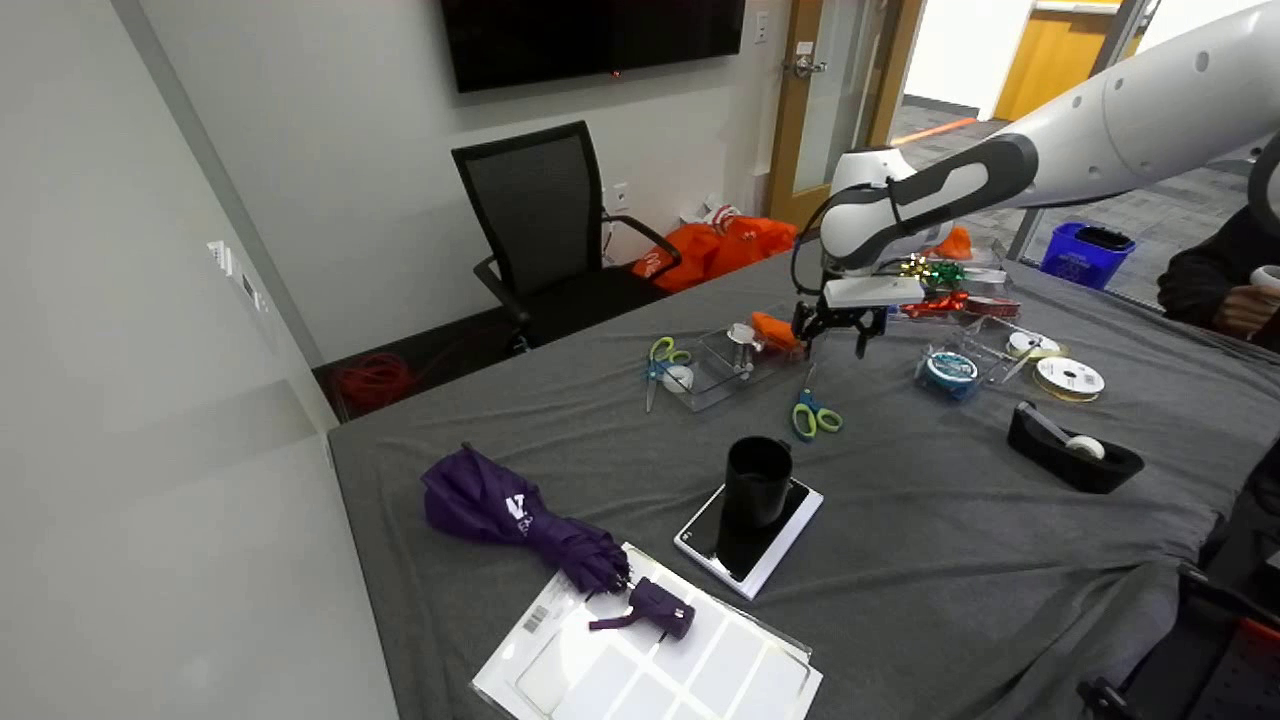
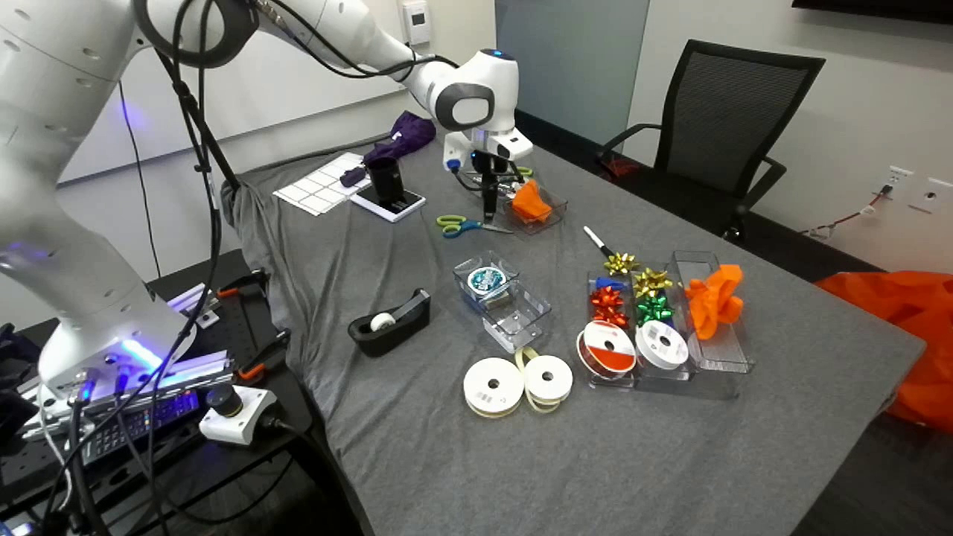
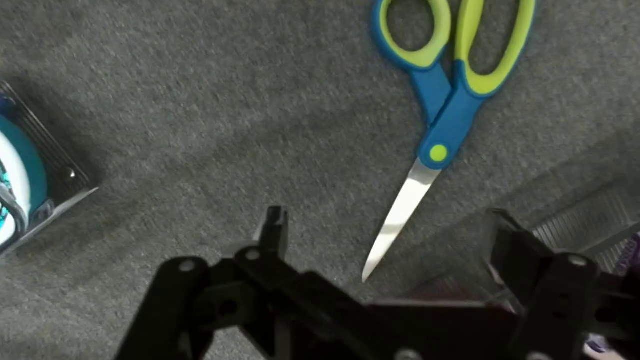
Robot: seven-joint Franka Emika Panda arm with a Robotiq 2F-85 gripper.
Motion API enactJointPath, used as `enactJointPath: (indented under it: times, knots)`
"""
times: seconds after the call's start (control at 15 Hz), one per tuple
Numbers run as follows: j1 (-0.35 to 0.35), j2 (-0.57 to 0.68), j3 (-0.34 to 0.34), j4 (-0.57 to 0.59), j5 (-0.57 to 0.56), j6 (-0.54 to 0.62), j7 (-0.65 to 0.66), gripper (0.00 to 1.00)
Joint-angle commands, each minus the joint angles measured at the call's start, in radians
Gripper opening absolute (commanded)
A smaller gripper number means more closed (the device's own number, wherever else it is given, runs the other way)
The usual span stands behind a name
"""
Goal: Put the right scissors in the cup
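And the gripper (image 3: 389, 227) hovers over the gray cloth (image 2: 670, 454), fingers (image 3: 275, 232) spread wide, one to each side of the wrist view! Showing in that gap, between the tips, is the blade of the right scissors (image 3: 447, 117), which lie flat on the cloth with their blue-and-green loops stretching away to the top edge. (How much air sits between fingers and steel, I can't tell from here.) In both exterior views the gripper is over by the blade end, while the loops lie out on the cup's side.

And there's the cup (image 1: 757, 475): tall, black, bolt upright on a flat slab (image 1: 730, 560) with a dark shiny top, near those loops but apart from them.

Quick look around! A second pair of scissors (image 1: 655, 369) lies by a clear tray (image 1: 715, 393), where orange tissue (image 1: 775, 330) pokes up. Beyond the cup stretches a purple umbrella (image 1: 480, 500), one end over some white sheets (image 1: 735, 665). Well apart from all that sits the black tape dispenser (image 2: 406, 325), and in an exterior view two ribbon rolls (image 2: 480, 378) lie side by side, near shiny bows (image 2: 609, 304) set in clear boxes (image 2: 692, 262).
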Motion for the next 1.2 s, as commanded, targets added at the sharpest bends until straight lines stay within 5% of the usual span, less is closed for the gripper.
enactJointPath:
  times: [0.0,0.53,1.13]
  knots:
    - [-0.035,0.05,0.03,0.051,0.028,-0.014,-0.062,1.0]
    - [-0.042,0.102,0.086,0.091,0.154,-0.03,-0.022,1.0]
    - [-0.026,0.1,0.065,0.086,0.142,-0.014,0.002,1.0]
